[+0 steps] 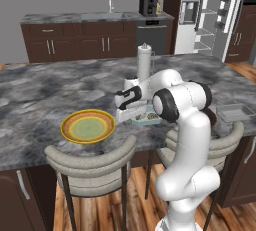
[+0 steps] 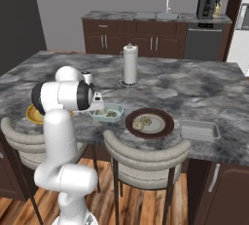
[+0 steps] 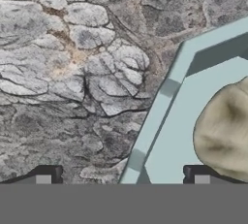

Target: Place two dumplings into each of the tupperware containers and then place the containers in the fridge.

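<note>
The pale blue-teal shallow tupperware container with cut corners (image 2: 108, 113) sits on the grey marbled stone bench (image 1: 45, 82), between the yellow plate (image 1: 88, 126) and the dark brown round plate (image 2: 150, 122); its long axis is seen running along the bench's near edge. Two beige wrinkled dumplings (image 2: 106, 113) lie in it, so its filling is judged complete. The claw (image 3: 124, 179), spread wide and holding nothing, straddles its rim. Closing on that rim is judged the next move.

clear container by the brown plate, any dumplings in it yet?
No, in the right base view the clear container lies empty beside the brown plate, which still carries dumplings.
</note>
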Robot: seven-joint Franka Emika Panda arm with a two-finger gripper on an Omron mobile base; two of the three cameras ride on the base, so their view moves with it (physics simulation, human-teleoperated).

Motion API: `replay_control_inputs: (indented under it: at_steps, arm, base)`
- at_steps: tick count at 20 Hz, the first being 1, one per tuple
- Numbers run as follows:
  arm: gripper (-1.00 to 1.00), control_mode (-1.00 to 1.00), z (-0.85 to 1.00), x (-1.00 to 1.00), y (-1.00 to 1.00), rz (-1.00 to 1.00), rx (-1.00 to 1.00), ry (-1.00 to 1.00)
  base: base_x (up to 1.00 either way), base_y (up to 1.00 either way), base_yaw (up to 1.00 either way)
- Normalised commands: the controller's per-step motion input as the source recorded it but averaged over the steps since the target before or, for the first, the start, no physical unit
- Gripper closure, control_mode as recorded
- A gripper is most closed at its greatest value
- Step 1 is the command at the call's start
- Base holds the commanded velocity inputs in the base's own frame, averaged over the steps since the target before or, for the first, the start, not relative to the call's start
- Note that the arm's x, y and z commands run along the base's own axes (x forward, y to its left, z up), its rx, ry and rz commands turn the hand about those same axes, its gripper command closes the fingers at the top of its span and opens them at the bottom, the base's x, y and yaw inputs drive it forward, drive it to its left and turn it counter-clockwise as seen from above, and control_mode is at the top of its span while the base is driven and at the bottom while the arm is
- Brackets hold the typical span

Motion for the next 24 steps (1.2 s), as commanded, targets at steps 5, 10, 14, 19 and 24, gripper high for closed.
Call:
replay_control_inputs:
  at_steps: [5, 10, 14, 19, 24]
  arm:
    - [-1.0, -1.0, -0.12, 0.34, 0.0, 0.17, 0.04, 0.0]
    - [-1.0, -1.0, -0.14, -0.02, 0.0, 0.07, 0.0, 0.0]
    - [-1.0, -1.0, 0.0, -0.23, 0.19, 0.0, 0.0, 0.0]
    - [-1.0, -1.0, 0.0, -0.19, 0.22, 0.0, 0.0, 0.01]
    - [-1.0, -1.0, -0.2, -0.12, 0.0, 0.0, 0.0, 0.0]
  base:
    - [0.0, 0.0, 0.0]
    - [0.0, 0.0, 0.0]
    - [0.0, 0.0, 0.0]
    - [0.0, 0.0, 0.0]
    - [0.0, 0.0, 0.0]
